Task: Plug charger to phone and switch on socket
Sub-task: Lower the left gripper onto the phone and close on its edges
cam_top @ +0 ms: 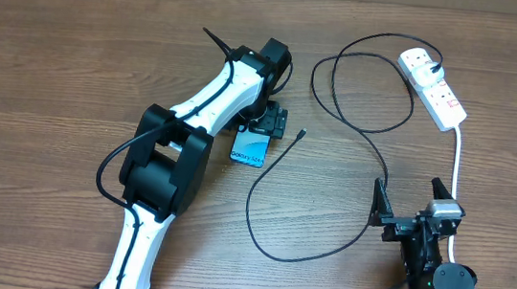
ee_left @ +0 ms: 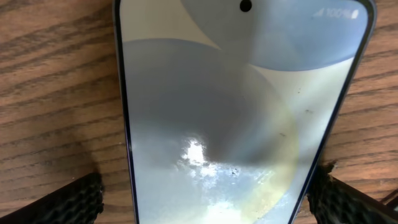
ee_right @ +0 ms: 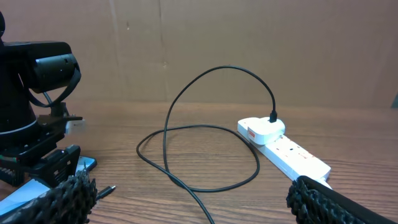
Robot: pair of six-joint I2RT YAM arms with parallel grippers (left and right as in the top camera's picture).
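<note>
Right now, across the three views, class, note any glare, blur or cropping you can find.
Left wrist: the phone fills the frame, cropped below, with a white glare patch on its screen; left fingertips are dark and soft. Right wrist: the charger and socket are sharp. Overhead: even light, faint shadows.

Left hand (cam_top: 266, 132) reaches forward, right hand (cam_top: 409, 199) sits back (both spread wide).
</note>
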